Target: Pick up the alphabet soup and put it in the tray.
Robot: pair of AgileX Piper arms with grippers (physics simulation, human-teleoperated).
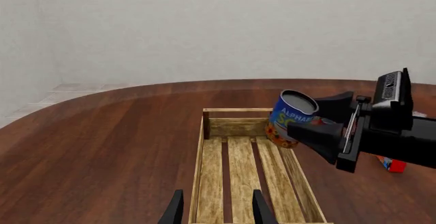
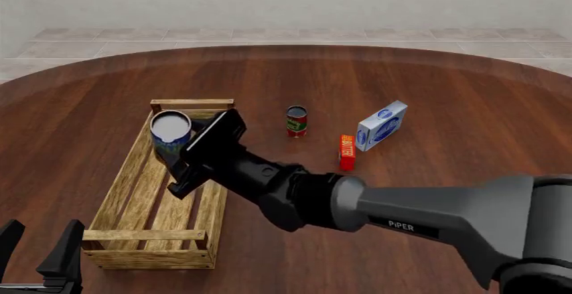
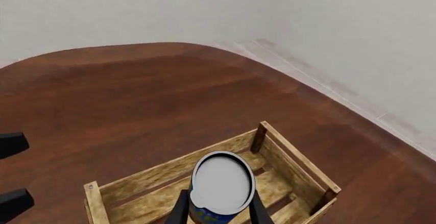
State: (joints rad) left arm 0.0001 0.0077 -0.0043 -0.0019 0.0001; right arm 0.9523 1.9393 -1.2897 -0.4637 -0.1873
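Observation:
The alphabet soup (image 2: pixel 170 132) is a blue-labelled can with a grey top, and my right gripper (image 2: pixel 175 148) is shut on it. It hangs slightly tilted over the far end of the light-wood tray (image 2: pixel 120 197); I cannot tell whether it touches the slats. In the left wrist view the can (image 1: pixel 291 118) sits between the black right gripper (image 1: pixel 310 124) fingers, above the tray (image 1: pixel 240 175). In the right wrist view the can's top (image 3: pixel 221 179) shows between the fingers (image 3: pixel 180 208), with the tray (image 3: pixel 146 175) below. My left gripper (image 2: pixel 37 247) is open and empty by the tray's near end.
A red-and-green can (image 2: pixel 297 121), a red box (image 2: pixel 347 152) and a blue-and-white box (image 2: pixel 382 125) stand to the right of the tray. The red box (image 1: pixel 391 164) also shows in the left wrist view. The right arm stretches across the table's near right.

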